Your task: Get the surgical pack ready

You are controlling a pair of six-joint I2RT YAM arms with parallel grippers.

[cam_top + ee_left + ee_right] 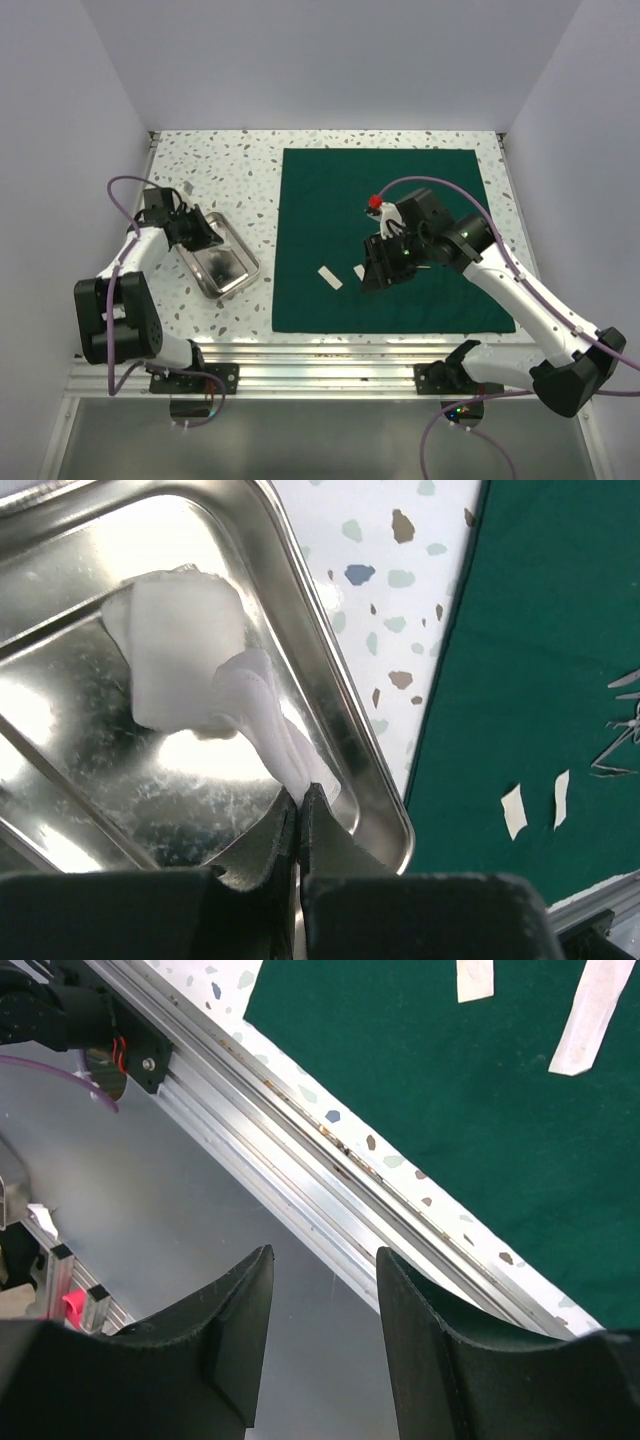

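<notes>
Left wrist view: the left tool point(300, 825) is clamped on a white gauze point(190, 650) inside the tray point(335, 695), which sits on the table point(400, 570) left of the drape point(540, 630). The right tool point(325, 1300) hangs over the drape's near edge, fingers apart and empty. Two white strips point(330, 277) lie on the drape beside it, with steel instruments point(615, 750) nearby.

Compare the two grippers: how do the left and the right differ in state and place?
The left gripper is shut, pinching white gauze; the right gripper is open and holds nothing. The left gripper is over the metal tray; the right gripper is over the green cloth. Both are dark and two-fingered.
</notes>
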